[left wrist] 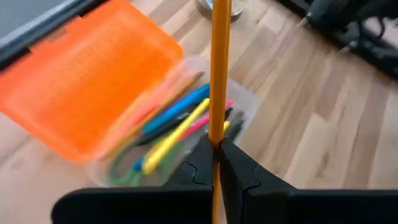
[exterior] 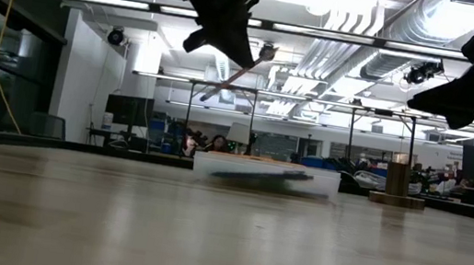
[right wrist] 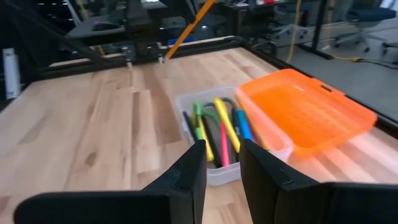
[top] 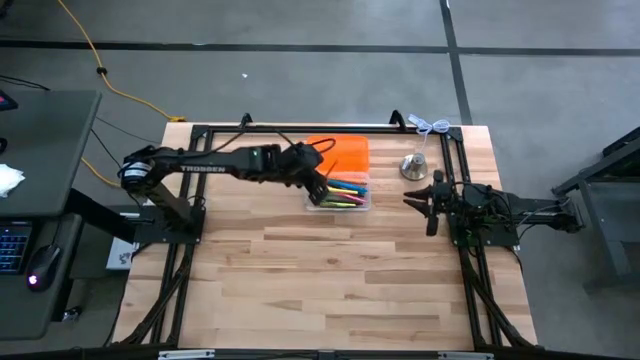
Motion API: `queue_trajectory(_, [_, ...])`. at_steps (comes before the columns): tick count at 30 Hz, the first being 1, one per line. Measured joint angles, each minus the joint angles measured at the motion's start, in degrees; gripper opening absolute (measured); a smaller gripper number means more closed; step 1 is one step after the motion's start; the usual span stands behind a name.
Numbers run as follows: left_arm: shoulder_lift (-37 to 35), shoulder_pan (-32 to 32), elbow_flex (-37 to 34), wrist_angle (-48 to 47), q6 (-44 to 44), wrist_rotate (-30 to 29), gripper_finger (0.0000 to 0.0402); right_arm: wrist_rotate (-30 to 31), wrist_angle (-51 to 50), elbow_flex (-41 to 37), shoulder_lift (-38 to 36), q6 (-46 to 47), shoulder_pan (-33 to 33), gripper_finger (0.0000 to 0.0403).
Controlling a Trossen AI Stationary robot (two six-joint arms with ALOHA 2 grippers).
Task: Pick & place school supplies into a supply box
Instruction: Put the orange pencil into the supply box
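One orange pencil (left wrist: 219, 68) pinched in left end effector (left wrist: 217, 163) above clear supply box (top: 339, 202); next: lower, release inside.

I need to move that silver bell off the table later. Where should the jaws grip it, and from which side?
Grip the silver bell by its narrow upright stem, coming down from above: its base is wide and flat, so probably too broad. The right gripper waits nearest.

Overhead looking down, table-level across, two wrists near shared supply box (top: 340, 190)
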Motion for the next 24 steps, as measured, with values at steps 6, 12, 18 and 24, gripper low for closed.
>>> queue_trajectory(6, [0.0,4.2,3.46,-5.69,9.73,1.37,0.0037,2.89,0.0,0.0,0.0,0.0,0.0,0.0074])
queue_trajectory(12, [0.0,6.83,7.37,-9.74,18.23,1.44,0.0037,4.81,-0.03,0.0,0.0,0.0,0.0,0.0074])
queue_trajectory(18, [0.0,7.03,10.78,-11.86,25.23,0.14,0.0037,7.01,-0.17,0.0,0.0,0.0,0.0,0.0074])
queue_trajectory(24, [2.03,6.93,14.34,-13.62,29.64,0.26,0.0037,7.89,-0.2,0.0,0.0,0.04,0.0,0.0074])
